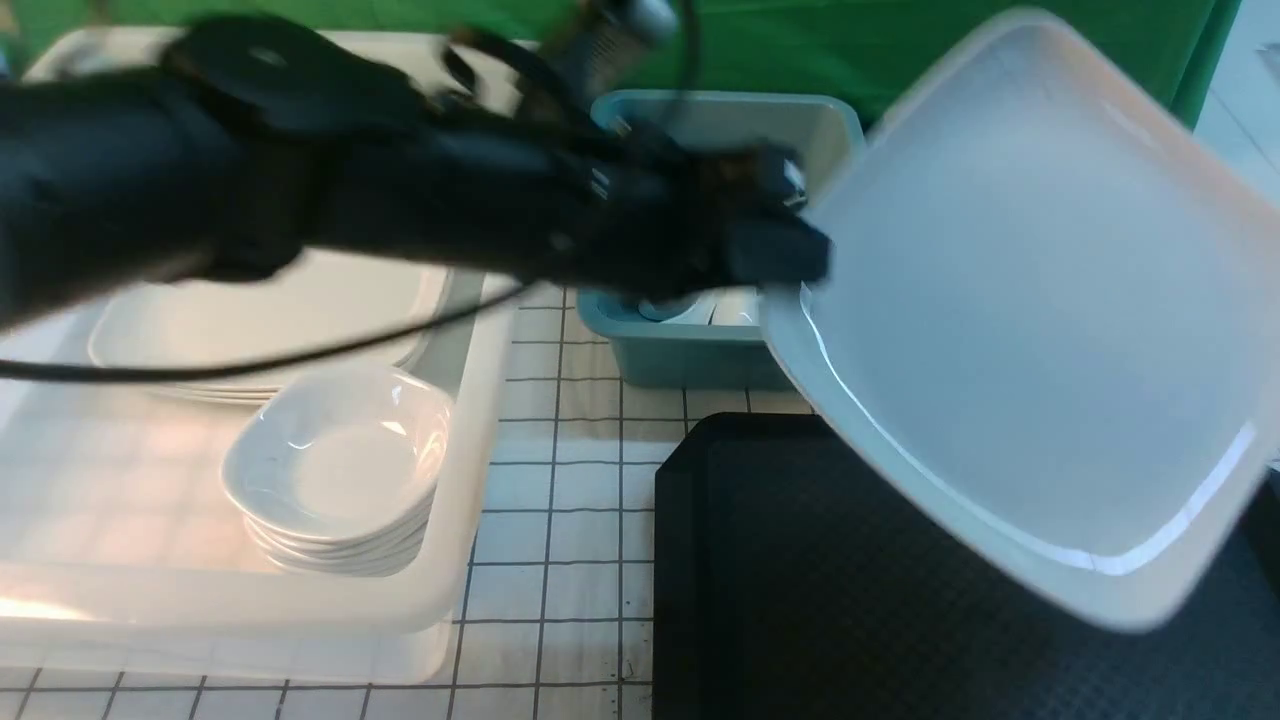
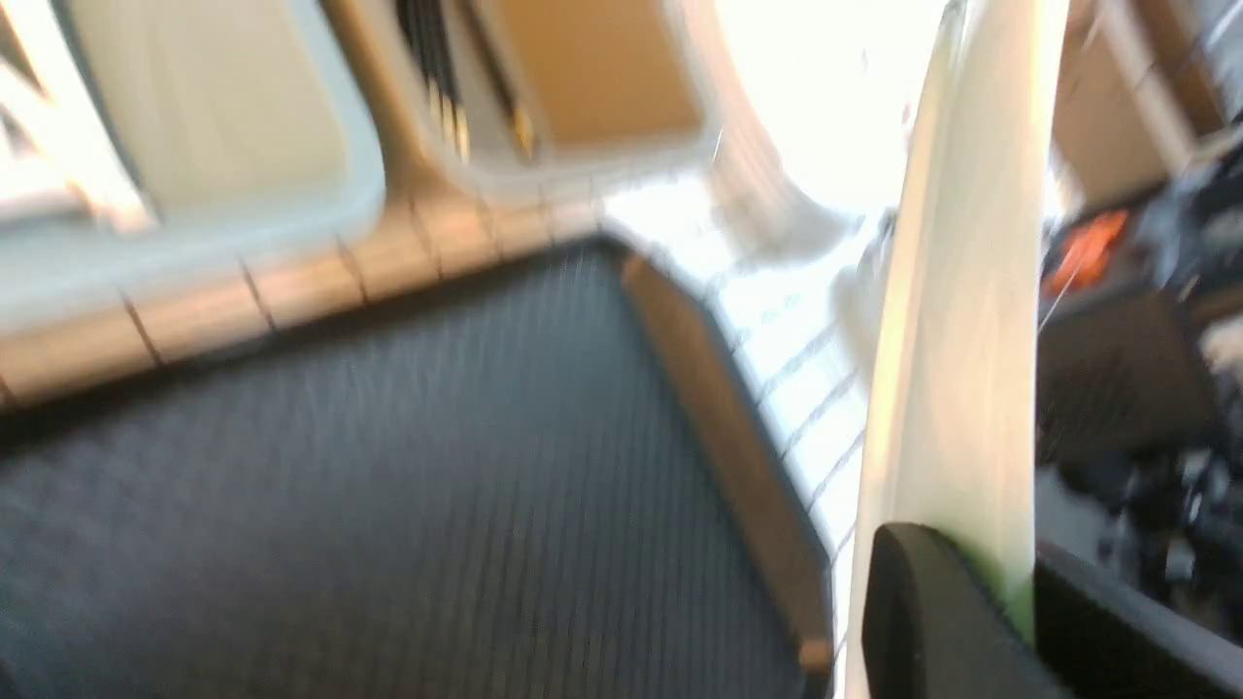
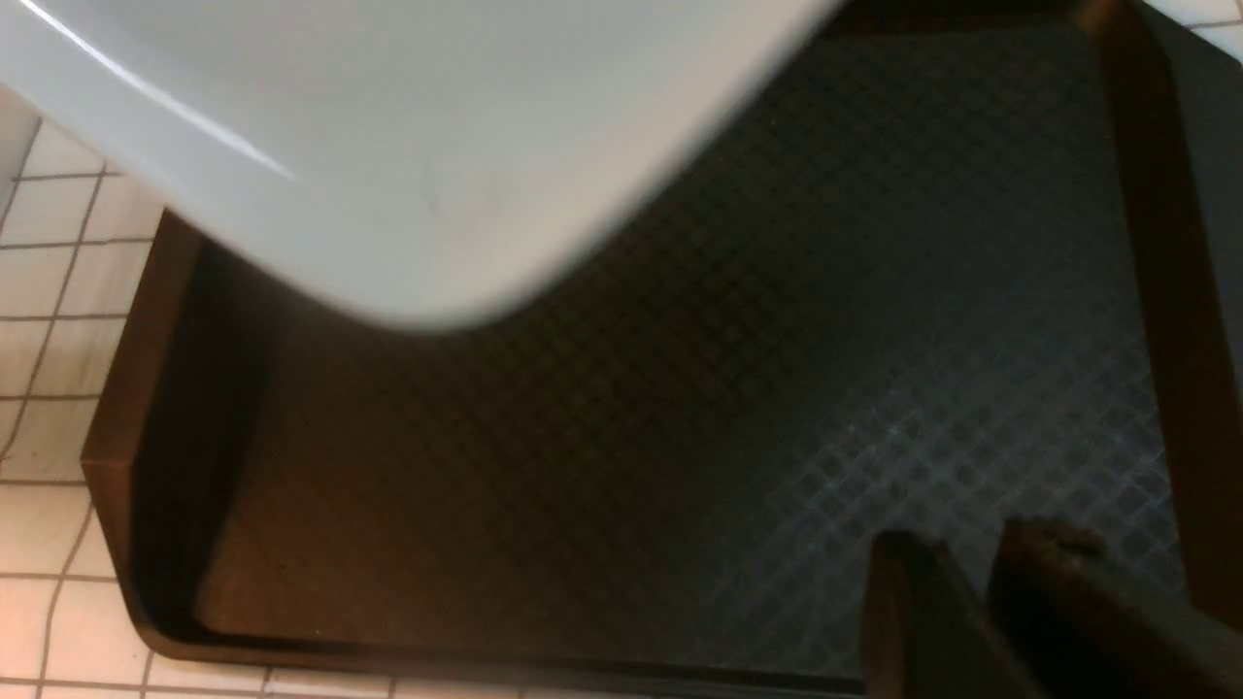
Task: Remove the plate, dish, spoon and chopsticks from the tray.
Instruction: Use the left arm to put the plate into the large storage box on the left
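My left gripper [image 1: 790,255] is shut on the rim of the large white plate [image 1: 1030,320], which hangs tilted in the air over the black tray [image 1: 800,590]. The left wrist view shows the plate [image 2: 971,340] edge-on, pinched between my left gripper's [image 2: 1010,592] black fingers. My right gripper [image 3: 971,558] hovers well above the tray [image 3: 680,437], slightly open and holding nothing. Black chopsticks [image 2: 432,68] lie in a brown tub [image 2: 602,78]. Small white dishes [image 1: 340,460] are stacked in a white bin [image 1: 470,450]. White spoons are partly visible in a blue tub.
A blue tub [image 1: 720,125] stands behind the tray, partly covered by my left arm, with white pieces inside. The white bin on the left also holds a stack of large plates [image 1: 270,320]. Gridded white tabletop [image 1: 560,500] lies between bin and tray.
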